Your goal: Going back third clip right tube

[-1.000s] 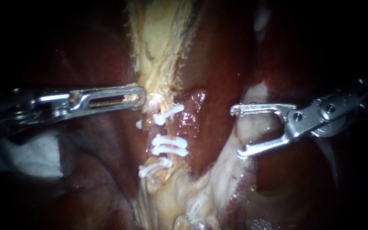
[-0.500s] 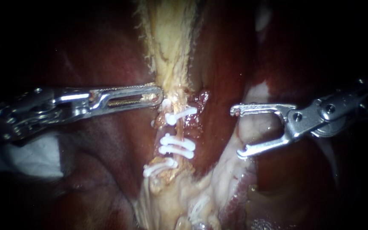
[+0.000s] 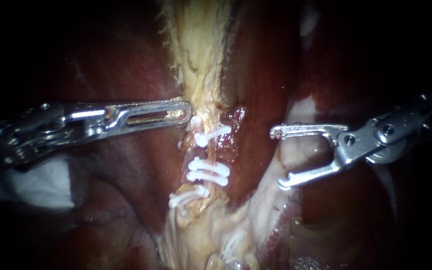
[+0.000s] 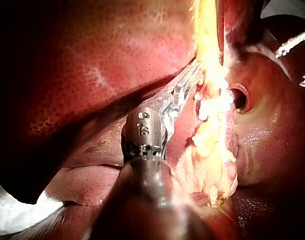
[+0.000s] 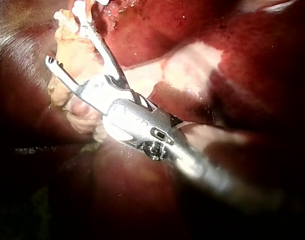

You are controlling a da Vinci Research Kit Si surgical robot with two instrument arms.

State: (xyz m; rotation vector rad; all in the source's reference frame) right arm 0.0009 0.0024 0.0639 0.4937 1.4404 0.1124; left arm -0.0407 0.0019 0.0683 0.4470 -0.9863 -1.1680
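Right tool (image 3: pixel 278 158) has its jaws apart and empty. Straight ahead of its tips, well apart, lies the clipped tube (image 3: pixel 203 152), its long axis crosswise to them and white clips (image 3: pixel 207 170) across it. Left tool (image 3: pixel 183 113) is nearer, clamped on that tube just beside the clips.

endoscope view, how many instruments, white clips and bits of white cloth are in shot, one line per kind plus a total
instruments: 2, the left instrument gripping the pale tissue, the right instrument open
white clips: at least 5
white cloth: 1
total: at least 8
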